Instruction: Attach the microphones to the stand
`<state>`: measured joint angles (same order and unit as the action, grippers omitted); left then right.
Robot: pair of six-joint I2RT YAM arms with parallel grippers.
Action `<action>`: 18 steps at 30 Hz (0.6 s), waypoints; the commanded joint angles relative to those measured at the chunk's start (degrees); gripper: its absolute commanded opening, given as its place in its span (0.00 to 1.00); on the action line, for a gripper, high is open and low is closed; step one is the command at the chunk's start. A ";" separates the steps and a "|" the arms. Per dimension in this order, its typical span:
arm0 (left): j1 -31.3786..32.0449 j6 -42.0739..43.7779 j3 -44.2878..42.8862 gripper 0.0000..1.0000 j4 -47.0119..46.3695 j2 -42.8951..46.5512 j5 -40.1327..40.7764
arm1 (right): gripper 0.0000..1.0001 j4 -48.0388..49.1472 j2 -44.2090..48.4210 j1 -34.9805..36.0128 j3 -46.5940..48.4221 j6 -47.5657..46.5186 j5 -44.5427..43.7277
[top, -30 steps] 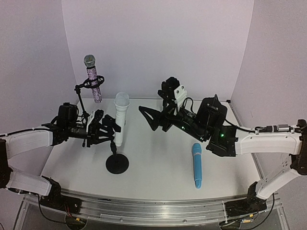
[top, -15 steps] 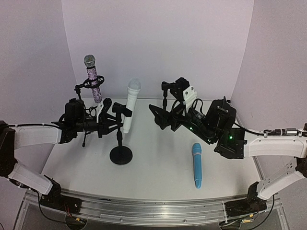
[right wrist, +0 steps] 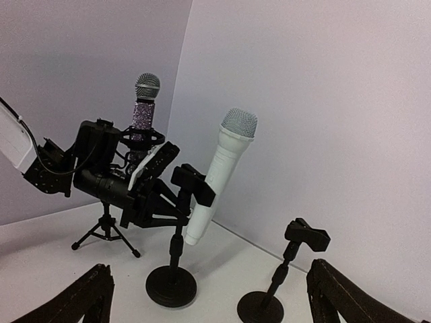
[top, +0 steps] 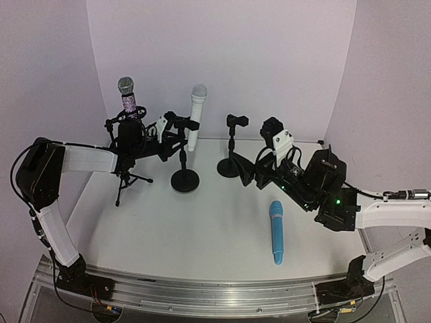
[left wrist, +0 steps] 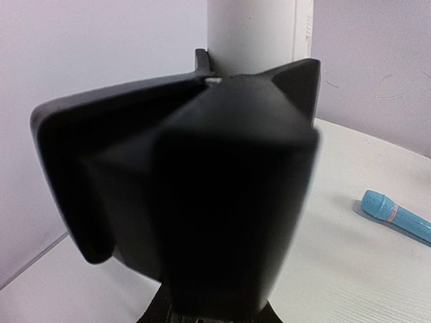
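The white microphone (top: 196, 116) sits tilted in the clip of a round-base stand (top: 184, 180) at the back. My left gripper (top: 174, 139) grips that stand's stem just under the clip; it also shows in the right wrist view (right wrist: 168, 202). The clip (left wrist: 202, 195) fills the left wrist view. The purple-glitter microphone (top: 127, 99) stands in a tripod stand (top: 128, 179) at the back left. The light blue microphone (top: 276, 232) lies flat on the table at the front right. My right gripper (top: 252, 173) is open, in front of an empty stand (top: 232, 165).
The empty stand's clip (right wrist: 306, 235) points up, its base (right wrist: 260, 308) on the table. The back wall is close behind the stands. The table's front rail (top: 215, 296) runs along the near edge.
My left arm carried the white microphone and its stand from the front left to the back and stood it upright. My right gripper set the empty stand upright and let go.
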<state>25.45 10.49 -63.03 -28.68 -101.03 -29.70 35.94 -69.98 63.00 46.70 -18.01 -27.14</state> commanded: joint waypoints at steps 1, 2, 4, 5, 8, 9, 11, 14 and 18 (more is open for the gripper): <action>0.17 0.34 -7.28 0.00 -6.80 -3.83 0.86 | 0.97 1.50 1.83 0.08 -0.03 -2.91 -3.40; 0.14 0.29 -7.73 0.00 -6.53 -4.60 0.89 | 0.97 1.54 1.80 0.06 -0.06 -3.24 -3.76; 0.14 0.33 -7.97 0.00 -6.54 -5.82 0.58 | 0.97 1.51 1.70 0.02 -0.03 -3.99 -4.30; 0.12 0.30 -8.00 0.00 -6.57 -6.29 0.46 | 0.97 1.50 1.53 -0.01 0.02 -4.41 -4.54; -0.03 0.18 -8.14 0.00 -6.56 -7.82 0.30 | 0.98 1.50 0.77 -0.06 0.48 -5.88 -5.22; -0.12 0.22 -8.21 0.00 -6.38 -8.25 0.26 | 0.98 1.50 0.58 -0.05 0.60 -6.13 -5.44; -0.39 0.12 -8.49 0.00 -5.35 -8.66 -0.21 | 0.98 1.12 0.39 -0.36 0.82 -5.69 -5.82; -0.71 -0.13 -8.45 0.00 -4.12 -8.68 -1.11 | 0.98 -3.35 0.34 -3.02 2.08 -0.25 -6.76; -0.75 -0.95 -7.62 0.16 -3.93 -7.63 -2.59 | 0.98 -21.08 -2.36 -9.93 8.73 11.61 -5.07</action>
<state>25.06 10.43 -68.58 -30.48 -109.32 -29.91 29.49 -69.78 59.12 48.39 -17.91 -31.74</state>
